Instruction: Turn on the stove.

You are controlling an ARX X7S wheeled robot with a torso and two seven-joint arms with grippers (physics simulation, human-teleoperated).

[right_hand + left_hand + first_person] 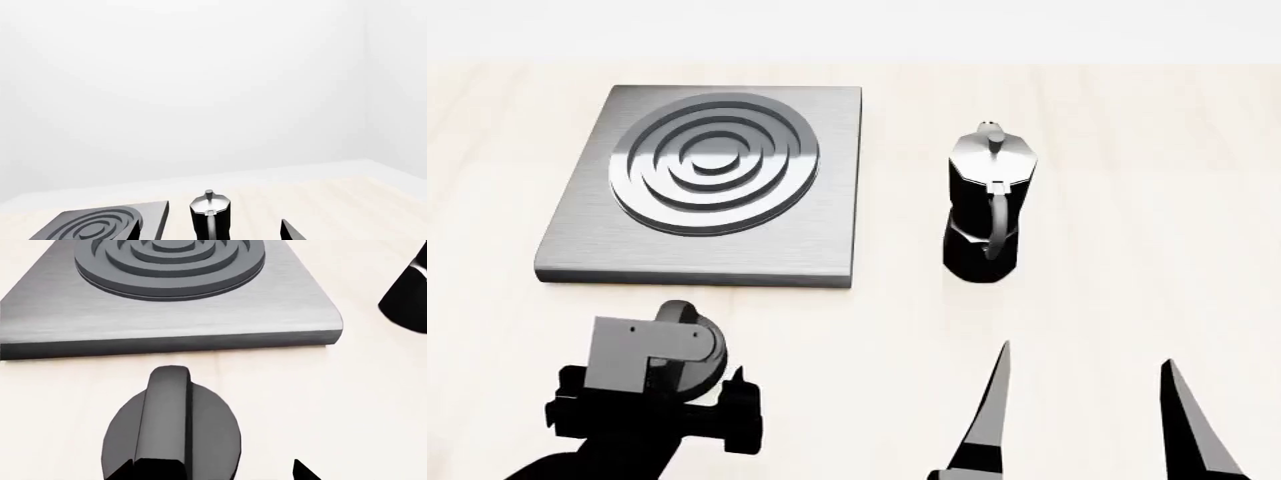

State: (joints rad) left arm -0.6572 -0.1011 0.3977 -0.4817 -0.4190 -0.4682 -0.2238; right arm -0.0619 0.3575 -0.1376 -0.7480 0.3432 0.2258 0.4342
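The stove (707,185) is a flat grey square slab with a round burner of dark concentric rings, on the pale wooden counter. Its small black ridged knob (690,337) lies on the counter just in front of the slab, partly hidden by my left wrist. In the left wrist view the knob (172,432) is close below the camera, with the stove (167,325) beyond it. My left gripper (210,475) is open, its tips on either side of the knob and apart from it. My right gripper (1088,415) is open and empty, in front of the moka pot.
A black-and-silver moka pot (988,205) stands upright to the right of the stove, and also shows in the right wrist view (210,212) and at the left wrist view's edge (407,300). A white wall rises behind the counter (1094,300).
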